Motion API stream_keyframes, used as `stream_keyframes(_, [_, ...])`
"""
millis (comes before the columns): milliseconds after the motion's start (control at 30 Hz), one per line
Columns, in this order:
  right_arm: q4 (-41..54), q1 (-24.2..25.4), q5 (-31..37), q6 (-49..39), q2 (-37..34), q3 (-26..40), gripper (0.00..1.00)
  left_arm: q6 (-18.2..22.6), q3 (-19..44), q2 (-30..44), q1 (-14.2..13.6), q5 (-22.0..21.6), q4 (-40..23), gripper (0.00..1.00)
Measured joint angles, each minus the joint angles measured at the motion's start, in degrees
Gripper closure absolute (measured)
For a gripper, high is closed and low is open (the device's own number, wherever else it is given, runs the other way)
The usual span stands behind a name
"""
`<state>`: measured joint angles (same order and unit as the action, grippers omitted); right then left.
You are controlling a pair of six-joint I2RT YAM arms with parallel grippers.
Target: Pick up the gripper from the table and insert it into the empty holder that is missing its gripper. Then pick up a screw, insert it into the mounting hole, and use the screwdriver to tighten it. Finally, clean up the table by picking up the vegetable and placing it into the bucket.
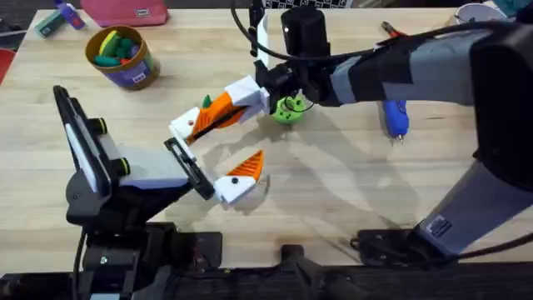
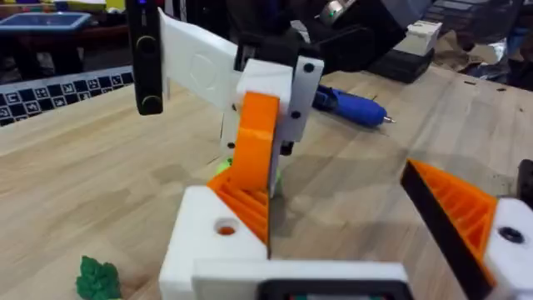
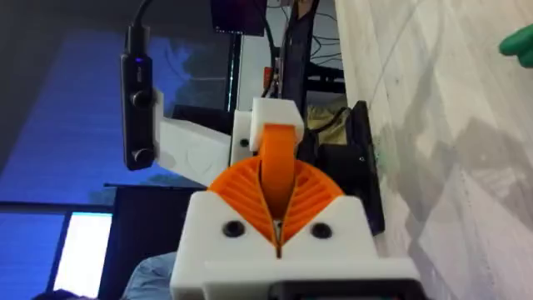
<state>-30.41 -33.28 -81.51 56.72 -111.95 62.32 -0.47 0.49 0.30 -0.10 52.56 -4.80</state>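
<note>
My right gripper [image 1: 237, 98] reaches across the table, shut on the loose orange gripper [image 1: 216, 110]. It holds that wedge [image 2: 254, 137] down against the white holder [image 2: 208, 246] on one side of my left gripper [image 1: 221, 143], whose jaws stand wide open. The other left finger [image 2: 454, 217] carries its own orange wedge with a black face. Seen from the right wrist, the wedge [image 3: 279, 158] sits pinched between my ribbed pads [image 3: 241, 192]. The blue screwdriver [image 1: 396, 117] lies at the right. The dark green vegetable [image 2: 98, 279] lies beside the holder. The bucket [image 1: 133, 77] stands far left. The screw is out of view.
A bright green round disc [image 1: 289, 108] lies under the right wrist. At the far edge are a pink case [image 1: 125, 10], a red-handled tool [image 1: 391, 32] and a white bowl [image 1: 479, 12]. Bare wood spreads across the middle and right front of the table.
</note>
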Motion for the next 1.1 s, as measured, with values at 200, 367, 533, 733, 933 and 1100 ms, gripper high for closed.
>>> stream_keyframes(200, [0.0, 0.0, -0.3, -1.1, 0.0, 0.1, 0.992, 0.0, 0.0, 0.0, 0.0, 0.1, 0.0, 0.015])
stream_keyframes(367, [0.0, 0.0, -0.4, -1.6, -0.1, 0.2, 0.992, 0.1, 0.0, 0.0, 0.0, 0.1, 0.0, 0.016])
stream_keyframes(533, [0.0, 0.0, -0.3, 0.3, -0.1, 0.4, 0.992, 0.1, 0.0, 0.0, 0.0, 0.1, 0.0, 0.015])
stream_keyframes(733, [0.0, 0.0, -0.6, 1.0, -0.3, 0.6, 0.992, 0.2, 0.0, 0.0, 0.0, 0.0, 0.0, 0.015])
stream_keyframes(933, [-0.3, 0.0, -2.2, 1.4, -1.8, 2.0, 0.992, 0.2, 0.0, 0.0, 0.0, 0.1, 0.0, 0.015])
stream_keyframes(1100, [-0.4, 0.0, -3.2, 1.4, -2.8, 2.9, 0.992, 0.2, 0.0, 0.0, 0.0, 0.0, 0.0, 0.015])
